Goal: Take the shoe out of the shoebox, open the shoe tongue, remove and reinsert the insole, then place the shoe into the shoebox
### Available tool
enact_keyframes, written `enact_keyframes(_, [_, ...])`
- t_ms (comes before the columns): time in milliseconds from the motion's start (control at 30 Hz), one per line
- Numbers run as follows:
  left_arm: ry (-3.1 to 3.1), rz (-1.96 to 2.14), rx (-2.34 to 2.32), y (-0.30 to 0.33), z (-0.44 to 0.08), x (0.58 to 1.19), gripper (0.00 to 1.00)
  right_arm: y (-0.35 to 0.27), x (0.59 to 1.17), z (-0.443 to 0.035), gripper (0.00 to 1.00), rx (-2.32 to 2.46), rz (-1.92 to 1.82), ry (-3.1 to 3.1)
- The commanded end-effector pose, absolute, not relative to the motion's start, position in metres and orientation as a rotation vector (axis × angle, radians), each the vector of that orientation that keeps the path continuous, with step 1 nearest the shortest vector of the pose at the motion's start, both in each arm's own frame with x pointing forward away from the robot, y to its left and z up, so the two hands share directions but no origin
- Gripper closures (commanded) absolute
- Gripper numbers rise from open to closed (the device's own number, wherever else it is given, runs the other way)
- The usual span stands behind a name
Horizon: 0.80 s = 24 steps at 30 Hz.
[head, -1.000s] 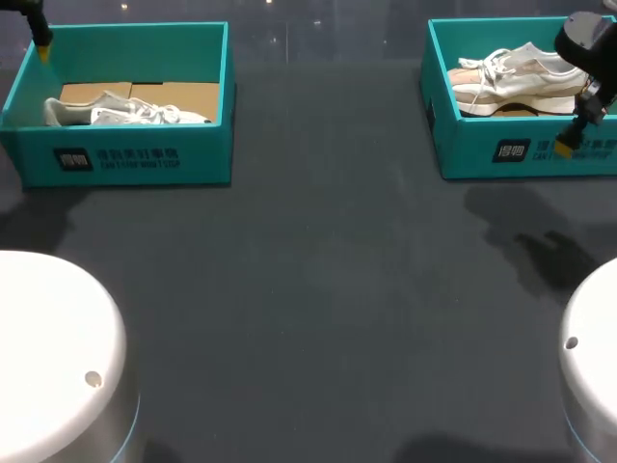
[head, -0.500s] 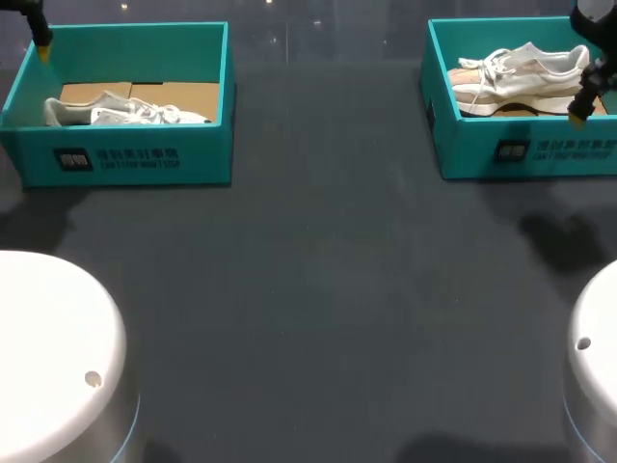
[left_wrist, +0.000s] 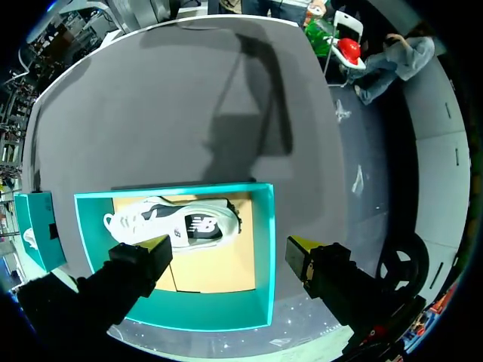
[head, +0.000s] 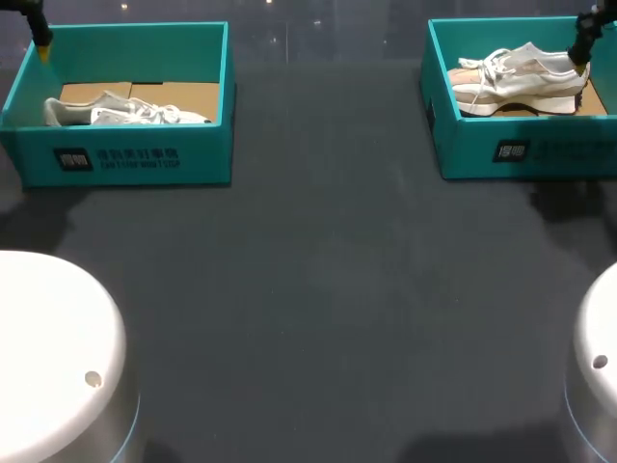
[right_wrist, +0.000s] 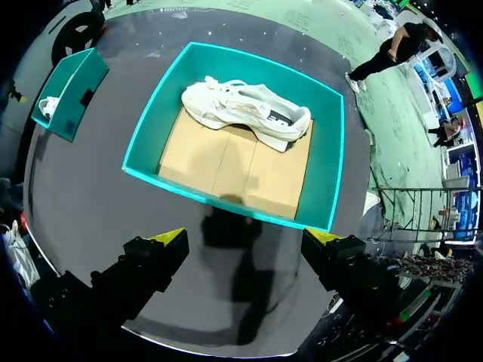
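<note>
Two teal shoeboxes stand at the table's far side. The left shoebox (head: 145,159) holds a white shoe (head: 125,111) lying on cardboard; my left gripper (head: 42,43) hangs over its far left corner. In the left wrist view this shoe (left_wrist: 177,222) lies in the box (left_wrist: 264,249) below the open left gripper (left_wrist: 229,247). The right shoebox (head: 463,145) holds a white and beige shoe (head: 516,82). My right gripper (head: 581,48) hovers above its right end. In the right wrist view that shoe (right_wrist: 245,109) lies along the box's (right_wrist: 321,166) far side, ahead of the open, empty right gripper (right_wrist: 245,237).
Dark grey tabletop (head: 318,289) stretches between and in front of the boxes. The two white arm bases (head: 48,357) sit at the near corners. The other teal box (right_wrist: 72,90) shows off to the side in the right wrist view.
My right gripper has moved from in front of the right shoebox's near wall back over the box's right end. The left arm and both shoes have kept still.
</note>
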<state>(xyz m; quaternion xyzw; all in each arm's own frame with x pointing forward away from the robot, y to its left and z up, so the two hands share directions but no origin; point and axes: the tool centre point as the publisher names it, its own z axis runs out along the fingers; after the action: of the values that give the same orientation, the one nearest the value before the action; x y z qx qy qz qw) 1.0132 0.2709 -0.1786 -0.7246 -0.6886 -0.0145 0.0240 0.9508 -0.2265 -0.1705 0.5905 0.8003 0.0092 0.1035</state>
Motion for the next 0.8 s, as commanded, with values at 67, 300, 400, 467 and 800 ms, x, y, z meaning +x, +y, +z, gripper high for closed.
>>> enact_keyframes(67, [-2.13,-0.046,-2.243,0.271,-0.178,1.013,0.0,-0.233,0.999,-0.177,0.0,1.855,-0.077,2.34])
enact_keyframes(300, [-2.13,-0.046,-2.243,0.271,-0.178,1.013,0.0,-0.244,1.046,-0.193,0.0,1.952,-0.139,2.229])
enact_keyframes(400, [-2.13,-0.046,-2.243,0.271,-0.178,1.013,0.0,-0.247,1.064,-0.201,0.0,1.936,-0.142,2.236])
enact_keyframes(467, [-2.13,-0.046,-2.243,0.271,-0.178,1.013,0.0,-0.251,1.075,-0.204,0.0,1.932,-0.141,2.23])
enact_keyframes(800, [-2.13,-0.046,-2.243,0.271,-0.178,1.013,0.0,-0.277,1.119,-0.226,0.0,1.968,-0.184,2.172])
